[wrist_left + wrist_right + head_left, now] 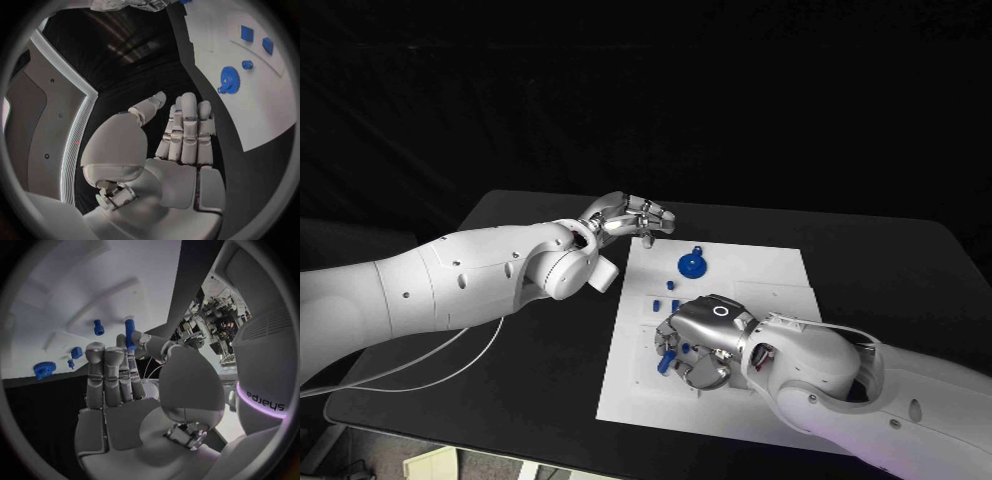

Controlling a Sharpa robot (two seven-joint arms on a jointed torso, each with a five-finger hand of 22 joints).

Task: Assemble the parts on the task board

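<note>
- The right hand (704,340) hovers over the task board (762,275) mid-bench, its fingers (112,375) pinching a blue peg (130,332).
- The left hand (626,216), fingers loosely curled and holding nothing, sits at the board's far left corner.
- A blue gear (692,264) and small blue parts (666,302) lie loose, so most assembly seems left.

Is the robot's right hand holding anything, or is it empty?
Holding. The right hand pinches a small blue peg between thumb and a finger above the white task board, as the right wrist view shows.
</note>
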